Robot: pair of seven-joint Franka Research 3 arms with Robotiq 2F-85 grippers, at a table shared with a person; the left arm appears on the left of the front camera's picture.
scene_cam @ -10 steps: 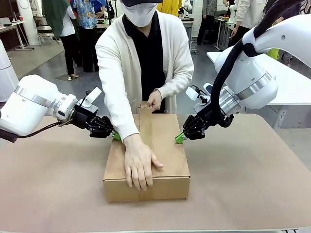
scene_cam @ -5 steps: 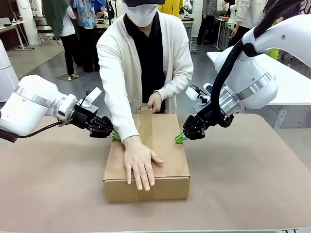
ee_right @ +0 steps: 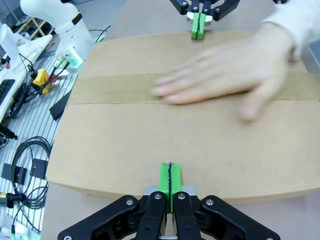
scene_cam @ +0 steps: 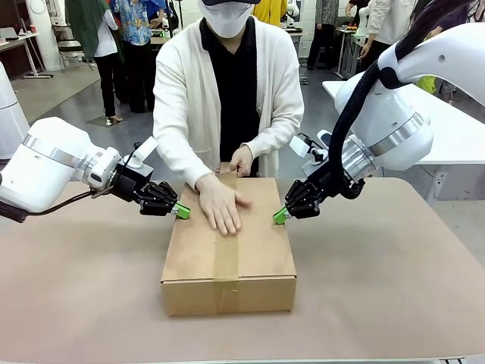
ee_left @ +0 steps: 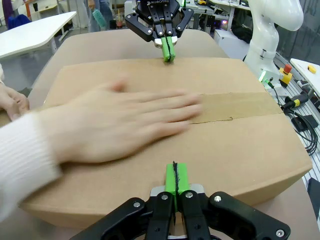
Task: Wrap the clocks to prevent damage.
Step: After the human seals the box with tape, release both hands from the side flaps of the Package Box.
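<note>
Hands pressed shut against both long sides of the box while the person smooths the tape.

Our left hand (scene_cam: 180,211) and right hand (scene_cam: 280,217) each have fingers closed together, holding nothing, tips touching the cardboard box (scene_cam: 261,258) at mid-worktop (scene_cam: 394,273). Since a second ago the person's hand (scene_cam: 220,203) has slid from the box's near edge to its far end, baring the tape strip (scene_cam: 225,262) along the seam; we judge sealing nearly done.

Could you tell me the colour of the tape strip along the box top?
Brown tape strip, clearest in front view.
</note>
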